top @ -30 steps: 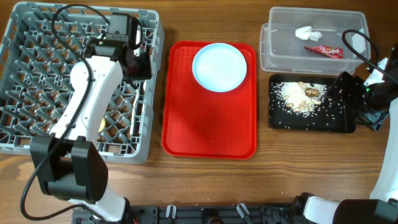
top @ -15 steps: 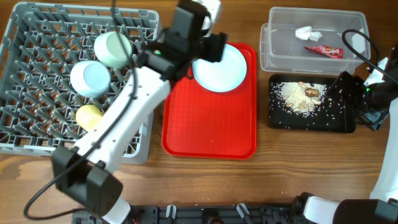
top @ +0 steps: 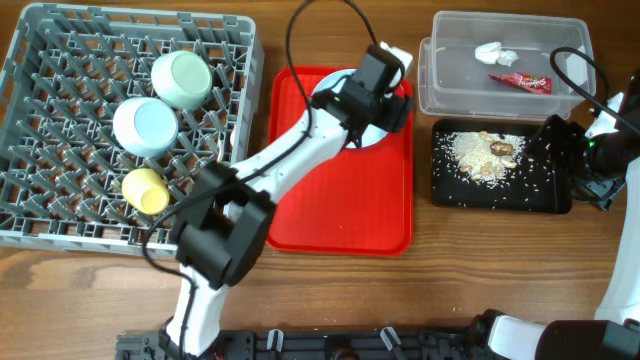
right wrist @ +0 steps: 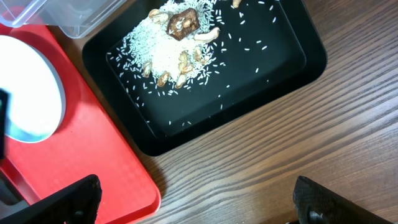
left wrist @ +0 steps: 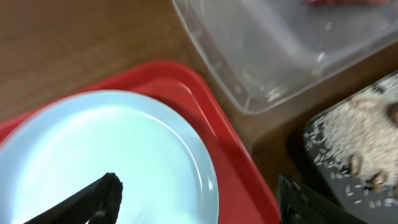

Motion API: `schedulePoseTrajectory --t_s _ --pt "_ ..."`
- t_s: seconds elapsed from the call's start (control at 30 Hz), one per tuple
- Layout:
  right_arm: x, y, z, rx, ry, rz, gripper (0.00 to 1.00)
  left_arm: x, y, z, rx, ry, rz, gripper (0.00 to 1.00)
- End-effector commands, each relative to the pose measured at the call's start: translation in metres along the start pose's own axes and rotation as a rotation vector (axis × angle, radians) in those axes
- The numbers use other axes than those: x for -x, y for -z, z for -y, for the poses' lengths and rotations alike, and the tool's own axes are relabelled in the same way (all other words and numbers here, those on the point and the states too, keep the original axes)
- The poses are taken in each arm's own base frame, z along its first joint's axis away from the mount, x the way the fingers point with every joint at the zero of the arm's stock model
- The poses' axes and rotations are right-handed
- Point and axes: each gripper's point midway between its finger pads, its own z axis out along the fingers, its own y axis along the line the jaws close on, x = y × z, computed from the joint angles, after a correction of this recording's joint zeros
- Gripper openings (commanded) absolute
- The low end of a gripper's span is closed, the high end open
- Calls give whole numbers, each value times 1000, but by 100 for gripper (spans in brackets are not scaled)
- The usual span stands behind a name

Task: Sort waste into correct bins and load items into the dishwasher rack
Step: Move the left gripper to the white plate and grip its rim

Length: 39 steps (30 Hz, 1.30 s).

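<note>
The left gripper (left wrist: 202, 202) hangs with its 2 fingers spread wide over the white plate (left wrist: 106, 143), which sits at the far end of the red serving tray (top: 340, 190). In the grey dishwasher rack (top: 70, 238) sit a pale green bowl (top: 181, 78), a pale blue-white bowl (top: 145, 126) and a small yellow cup (top: 146, 190). The clear tub (top: 460, 78) holds a crumpled tissue (top: 490, 52) and a red foil wrapper (top: 520, 82). Rice and brown scraps (right wrist: 168, 50) lie in the black tray (top: 500, 200) just beside it. The right gripper (right wrist: 199, 202), fingers also wide apart, hovers over the wooden table (right wrist: 280, 143) near the black tray.
</note>
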Motion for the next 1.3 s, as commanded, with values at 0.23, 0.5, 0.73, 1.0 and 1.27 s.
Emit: schedulePoseTrajectory --t_s 0.23,0.5,0.73,1.0,1.27 --pt "2 9 -4 24 22 30 100 -43 -39 19 -17 -43 -96 73" --pt "2 9 -4 24 23 30 100 -75 -58 16 -7 -45 -177 72" --pt "2 10 -4 25 23 32 100 -105 -68 11 7 -45 -267 53" --pt "3 10 -4 25 23 34 100 -121 -64 8 17 -45 -335 9" --pt "2 10 -4 25 23 33 100 -119 -57 8 18 -45 -341 4"
